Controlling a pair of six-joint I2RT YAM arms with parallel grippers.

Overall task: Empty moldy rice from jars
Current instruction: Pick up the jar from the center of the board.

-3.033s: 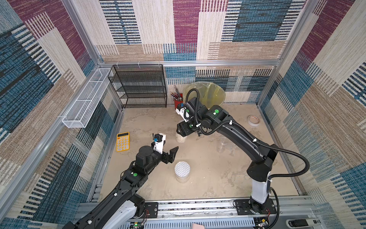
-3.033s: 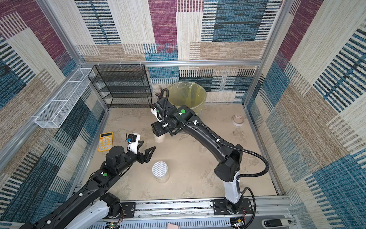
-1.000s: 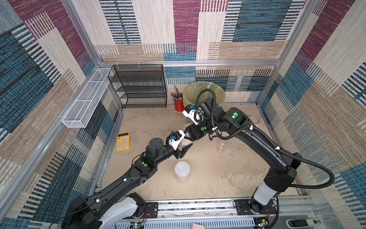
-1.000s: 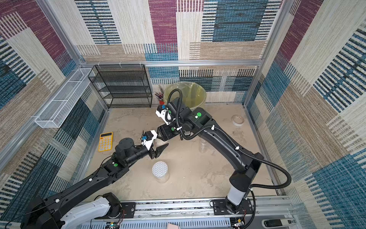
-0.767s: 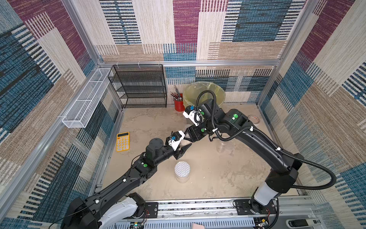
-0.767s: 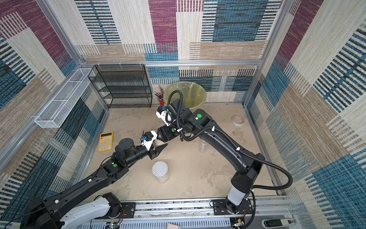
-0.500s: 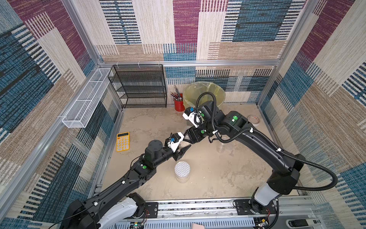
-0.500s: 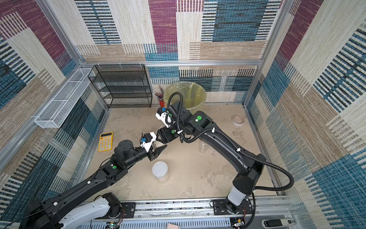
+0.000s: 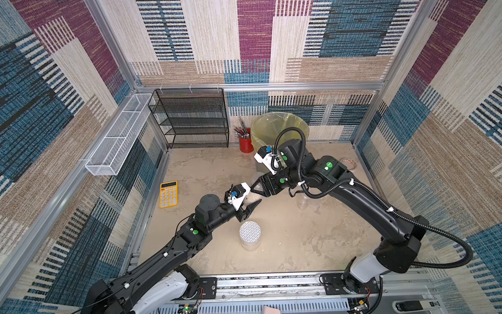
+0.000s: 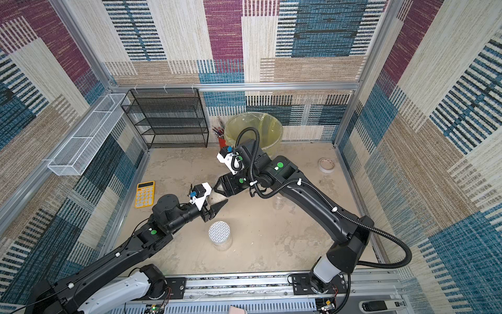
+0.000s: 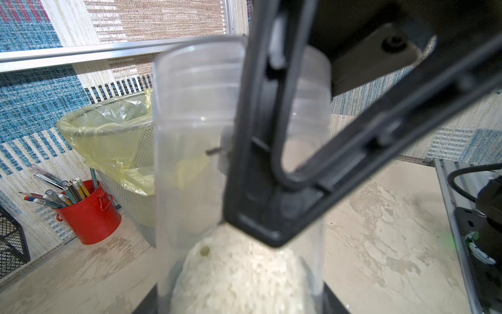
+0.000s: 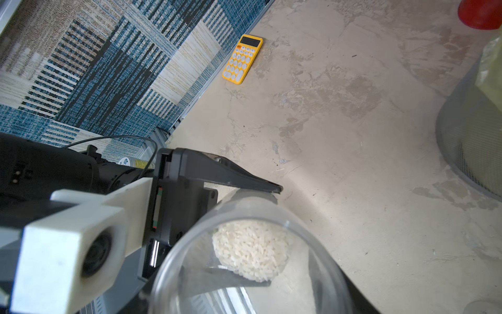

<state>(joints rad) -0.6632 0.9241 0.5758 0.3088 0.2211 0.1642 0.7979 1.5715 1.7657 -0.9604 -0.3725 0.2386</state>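
Top views: left claw (image 9: 251,200), right claw (image 9: 254,189) tight on jar (image 10: 215,198), bin rim (image 9: 279,114) near.

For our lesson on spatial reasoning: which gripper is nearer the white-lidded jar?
Left. The left gripper hangs just past the white-lidded jar on its side facing the bin. The right gripper is farther that way, closer to the bin.

Left hand (image 9: 251,202) now around the jar (image 11: 190,136).
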